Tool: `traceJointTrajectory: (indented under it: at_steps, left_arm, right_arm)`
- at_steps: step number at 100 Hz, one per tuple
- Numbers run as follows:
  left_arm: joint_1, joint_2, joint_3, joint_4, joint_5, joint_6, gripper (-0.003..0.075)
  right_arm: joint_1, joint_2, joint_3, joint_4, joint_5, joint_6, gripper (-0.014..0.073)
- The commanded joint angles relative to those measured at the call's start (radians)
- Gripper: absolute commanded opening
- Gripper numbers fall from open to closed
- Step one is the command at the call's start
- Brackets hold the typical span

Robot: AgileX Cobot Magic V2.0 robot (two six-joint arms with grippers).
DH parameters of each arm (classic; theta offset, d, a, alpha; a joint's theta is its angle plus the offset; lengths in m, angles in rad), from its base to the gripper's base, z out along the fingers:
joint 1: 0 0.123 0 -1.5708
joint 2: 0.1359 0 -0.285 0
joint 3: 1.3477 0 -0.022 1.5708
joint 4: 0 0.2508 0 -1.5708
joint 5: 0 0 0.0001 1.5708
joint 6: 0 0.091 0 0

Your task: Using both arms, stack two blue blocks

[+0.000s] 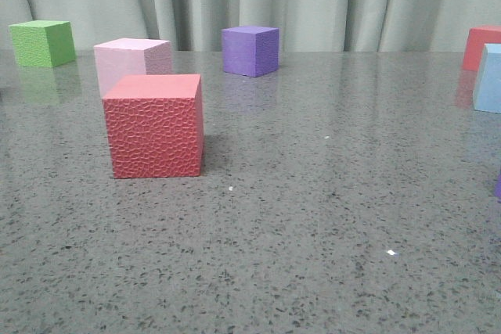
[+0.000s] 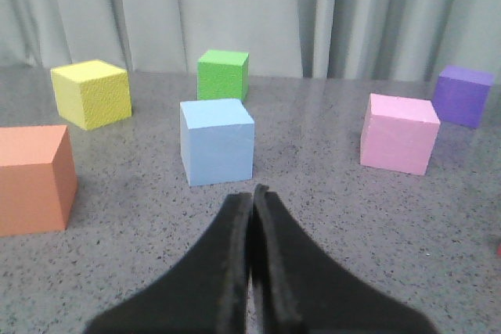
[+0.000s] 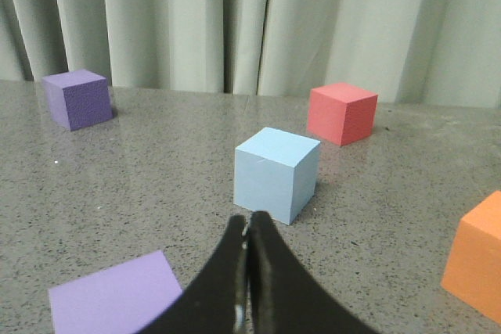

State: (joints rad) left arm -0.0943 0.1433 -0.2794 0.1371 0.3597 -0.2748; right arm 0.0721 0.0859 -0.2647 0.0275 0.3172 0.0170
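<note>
One light blue block (image 2: 217,141) stands on the grey table just beyond my left gripper (image 2: 252,195), which is shut with nothing between its fingers. A second light blue block (image 3: 276,174) stands just ahead of my right gripper (image 3: 249,220), also shut and empty. In the front view only a slice of a blue block (image 1: 489,79) shows at the right edge. Neither gripper appears in the front view.
Near the left block stand an orange cube (image 2: 31,179), a yellow cube (image 2: 91,93), a green cube (image 2: 223,75), a pink cube (image 2: 399,132) and a purple cube (image 2: 463,95). By the right block are a red cube (image 3: 342,113), an orange cube (image 3: 477,257) and two purple cubes (image 3: 77,98) (image 3: 117,296). A large textured red cube (image 1: 155,125) stands front left.
</note>
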Motion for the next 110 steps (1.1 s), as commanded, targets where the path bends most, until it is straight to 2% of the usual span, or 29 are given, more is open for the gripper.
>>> traceJointTrajectory:
  at_steps: [1,18,38,90,95,102,110]
  left_arm:
    - [0.002,0.111,-0.141,-0.045,0.073,-0.005,-0.0019]
    - [0.002,0.3,-0.367,-0.069,0.312,-0.005,-0.0019]
    - [0.002,0.457,-0.541,-0.075,0.445,-0.005,-0.0019]
    - [0.002,0.519,-0.57,-0.086,0.453,-0.003,-0.0018]
    - [0.002,0.519,-0.57,-0.087,0.448,0.007,-0.0008]
    - [0.002,0.519,-0.57,-0.093,0.442,0.043,0.0051]
    - [0.002,0.519,-0.57,-0.098,0.44,0.069,0.0197]
  right_arm:
    - [-0.007,0.075,-0.129,0.003,0.054,-0.007,-0.0069]
    - [-0.007,0.193,-0.316,0.005,0.27,-0.007,-0.0069]
    - [-0.007,0.336,-0.481,0.005,0.492,-0.007,-0.0069]
    - [-0.007,0.387,-0.505,0.005,0.44,-0.007,-0.0062]
    - [-0.007,0.387,-0.505,0.005,0.44,-0.007,-0.0032]
    - [-0.007,0.387,-0.505,0.005,0.44,-0.007,0.006]
    - [-0.007,0.387,-0.505,0.005,0.44,-0.007,0.0235]
